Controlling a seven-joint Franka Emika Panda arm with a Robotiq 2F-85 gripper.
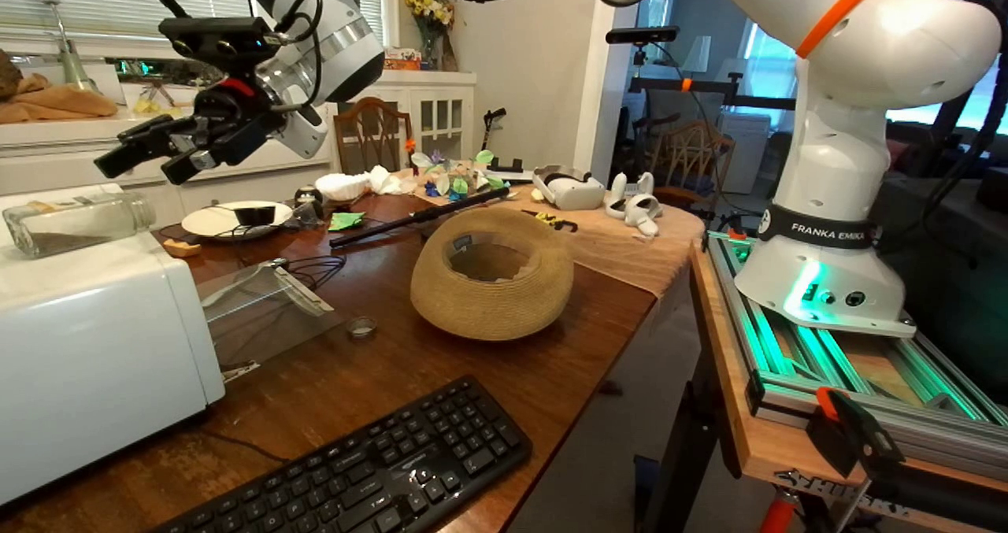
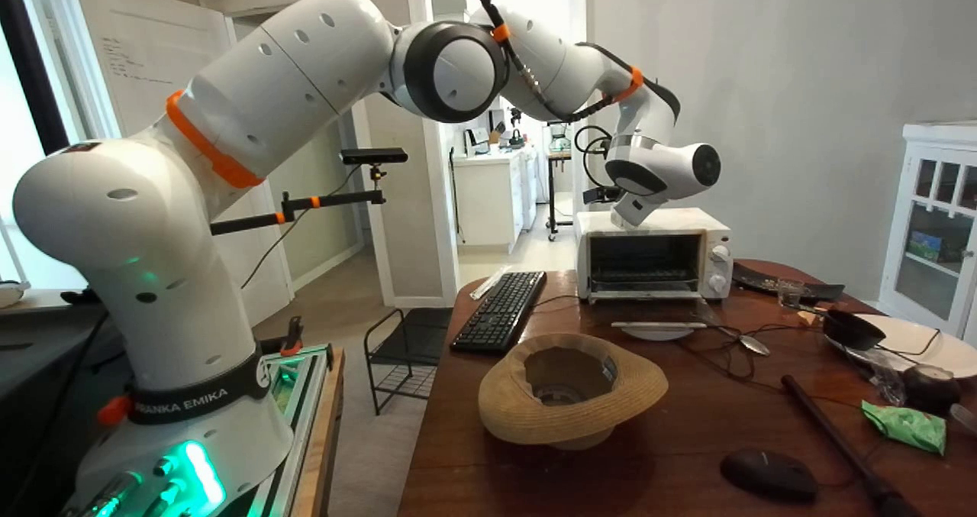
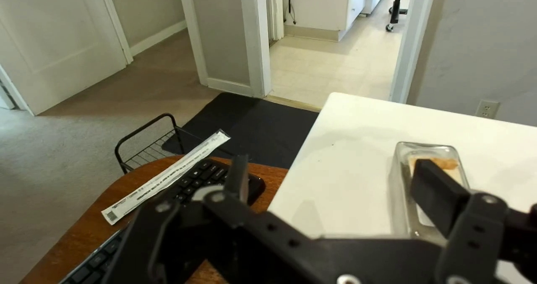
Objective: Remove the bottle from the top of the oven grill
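Observation:
The bottle (image 1: pixel 79 222) is clear glass with a pale, brownish label area. It lies on its side on the flat top of the white oven grill (image 1: pixel 94 344), which also shows in an exterior view (image 2: pixel 691 219). In the wrist view the bottle (image 3: pixel 406 191) lies at the right of the oven top (image 3: pixel 356 149), partly covered by the right finger. My gripper (image 1: pixel 148 167) is open and empty, above the oven top and higher than the bottle. In the wrist view its fingers (image 3: pixel 337 181) are wide apart. The bottle and fingers are hidden behind the hand in an exterior view.
The oven's glass door (image 1: pixel 264 312) hangs open over the table. A straw hat (image 1: pixel 488 305) and a black keyboard (image 2: pixel 500 311) stand near the oven. A plate (image 2: pixel 950 341) with a small black pan, a spoon (image 2: pixel 754 345), cables and a mouse (image 2: pixel 767 475) lie around.

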